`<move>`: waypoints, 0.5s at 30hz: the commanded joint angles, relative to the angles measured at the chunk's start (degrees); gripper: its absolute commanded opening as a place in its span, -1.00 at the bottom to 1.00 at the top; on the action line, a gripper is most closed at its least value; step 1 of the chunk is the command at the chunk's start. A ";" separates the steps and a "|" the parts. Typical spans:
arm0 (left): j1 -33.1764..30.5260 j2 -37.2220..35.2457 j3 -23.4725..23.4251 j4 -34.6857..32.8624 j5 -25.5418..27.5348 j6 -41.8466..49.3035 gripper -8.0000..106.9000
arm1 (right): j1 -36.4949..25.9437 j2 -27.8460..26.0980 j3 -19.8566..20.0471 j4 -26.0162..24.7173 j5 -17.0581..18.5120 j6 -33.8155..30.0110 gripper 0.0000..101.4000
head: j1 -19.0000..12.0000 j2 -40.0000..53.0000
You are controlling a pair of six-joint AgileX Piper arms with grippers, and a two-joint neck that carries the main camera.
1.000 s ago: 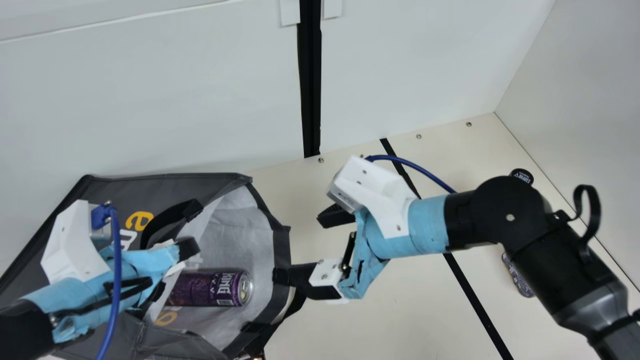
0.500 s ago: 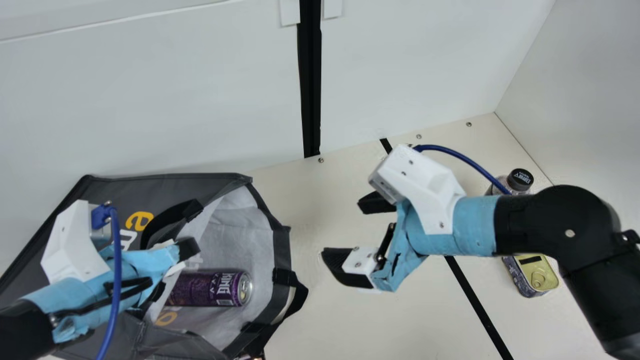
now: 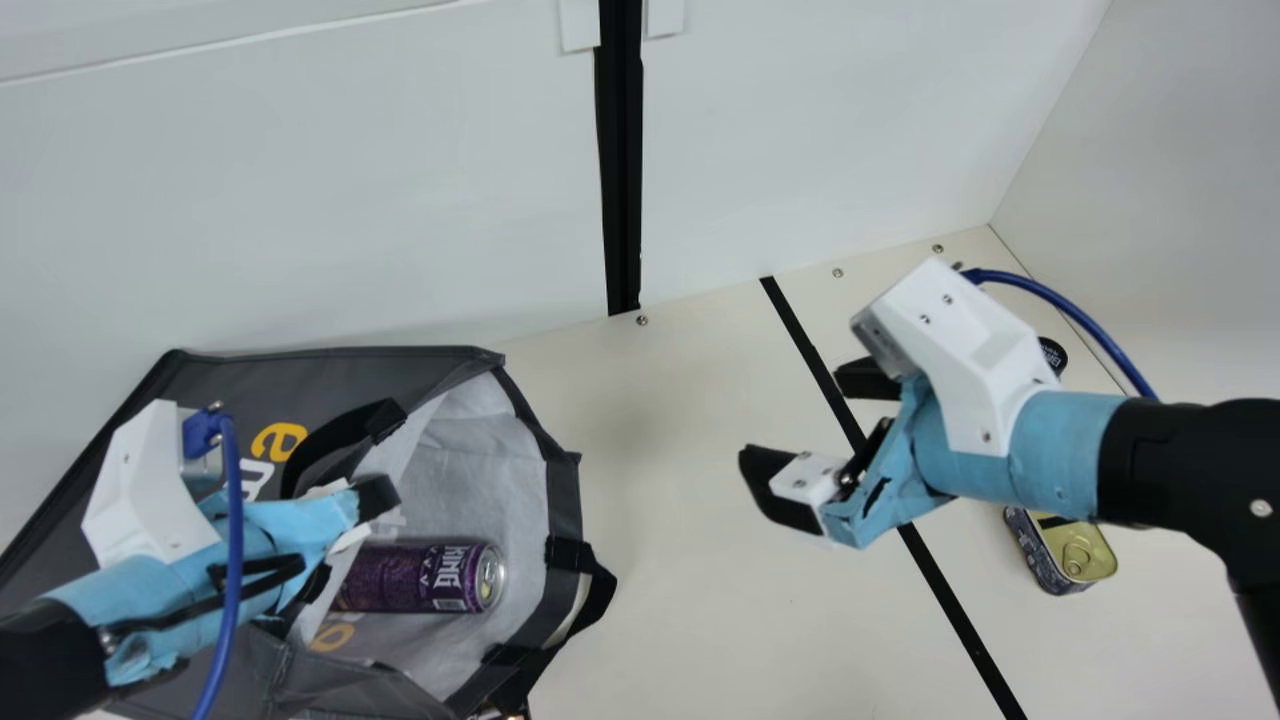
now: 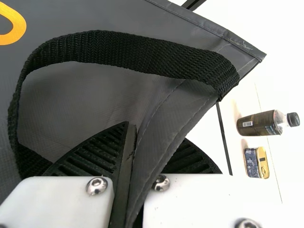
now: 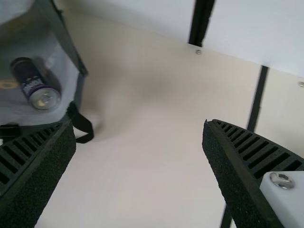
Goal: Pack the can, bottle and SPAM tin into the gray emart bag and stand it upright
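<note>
My left gripper (image 3: 350, 510) is at the mouth of the gray emart bag (image 3: 330, 375), which lies on its side. In the left wrist view the left gripper (image 4: 134, 166) is shut on the bag's edge (image 4: 164, 128), beside a strap. The purple can (image 3: 420, 577) lies inside the bag. Well right of the bag, my right gripper (image 3: 800, 420) stands open; in the right wrist view the right gripper (image 5: 140, 137) has nothing between its fingers. The bottle (image 4: 259, 123) stands near the SPAM tin (image 4: 256, 162); the right arm partly hides the bottle in the main view.
A white wall (image 3: 300, 200) runs behind the bag, and another wall (image 3: 1180, 200) borders the right side. Black tape (image 3: 960, 620) crosses the cream table (image 3: 700, 620) between the bag and the bottle and tin.
My right gripper has left the bag's mouth and moved right, away from the bag. The left arm, the bag and the can have kept still.
</note>
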 commanded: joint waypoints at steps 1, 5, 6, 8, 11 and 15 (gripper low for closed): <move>0.00 0.00 0.00 0.00 0.00 0.00 -1.00 | -0.53 -0.42 -0.33 -2.36 -0.26 1.67 0.87 | -1.30 -0.05; 0.00 0.00 0.00 0.00 0.00 0.00 -1.00 | -1.12 -1.43 -1.01 -6.05 -0.52 4.68 0.87 | -1.30 -0.05; 0.00 0.00 0.00 0.00 0.00 0.00 -1.00 | -1.19 -1.69 -1.16 -6.98 -0.54 5.54 0.87 | -1.30 -0.05; 0.00 0.00 0.00 0.00 0.00 0.00 -1.00 | -1.35 -2.25 -1.48 -9.05 -0.45 7.47 0.87 | -1.30 -0.05; 0.00 0.00 0.00 0.00 0.00 0.00 -1.00 | -1.59 -3.17 -2.05 -12.36 -0.16 10.42 0.87 | -1.30 -0.05; 0.00 0.00 0.00 0.00 0.00 0.00 -1.00 | -1.43 -4.39 -2.73 -17.88 0.09 14.36 0.87 | -1.30 -0.05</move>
